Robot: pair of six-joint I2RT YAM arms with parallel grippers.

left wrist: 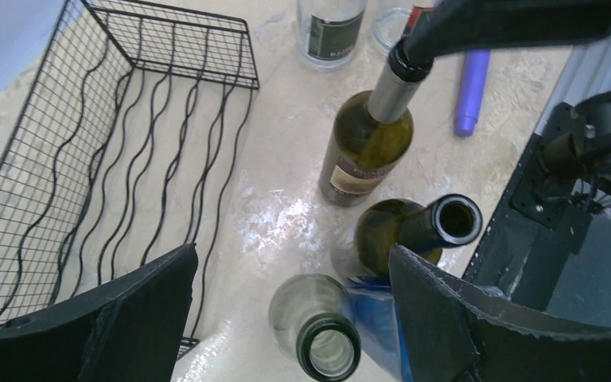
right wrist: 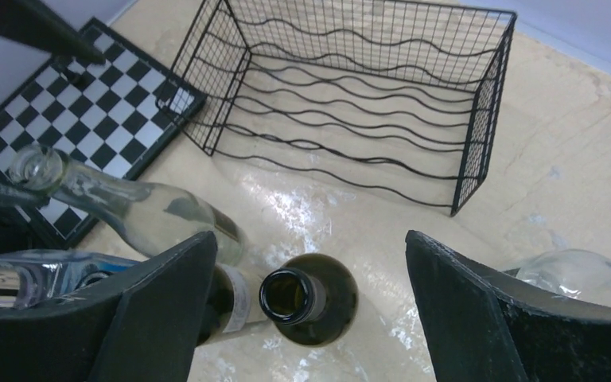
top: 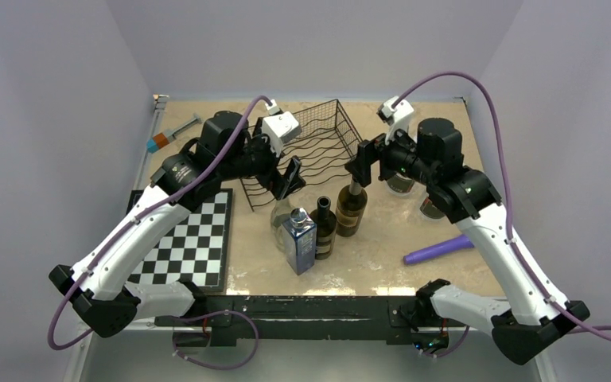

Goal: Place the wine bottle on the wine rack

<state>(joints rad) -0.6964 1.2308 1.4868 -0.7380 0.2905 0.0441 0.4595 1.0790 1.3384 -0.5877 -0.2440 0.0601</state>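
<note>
Looks like the reach-for-a-bottle step to me: nothing is picked up yet, and most of the bottles stand upright in a cluster mid-table.

Nearest is a blue bottle point(top: 298, 241) with a dark bottle point(top: 323, 229) just beside it on the right. The blue bottle has a pale label, but I can't read it.

Just behind those, the left gripper point(left wrist: 293, 259) hangs over a clear bottle point(left wrist: 328, 348), jaws wide apart and touching nothing. To the right of that, the right gripper point(right wrist: 309, 263) sits above the mouth of the green wine bottle point(left wrist: 366, 151), fingers spread either side of the neck, with no contact that I can see. Its label is cream with a dark red band, and the writing is too small to make out.

The wine rack point(top: 318, 143) sits furthest back, about centre, with no bottle in it.

My guess for next: drop lower, pinch the neck, lift, then tip the bottle sideways so it lies in one of the wavy grooves.
</note>
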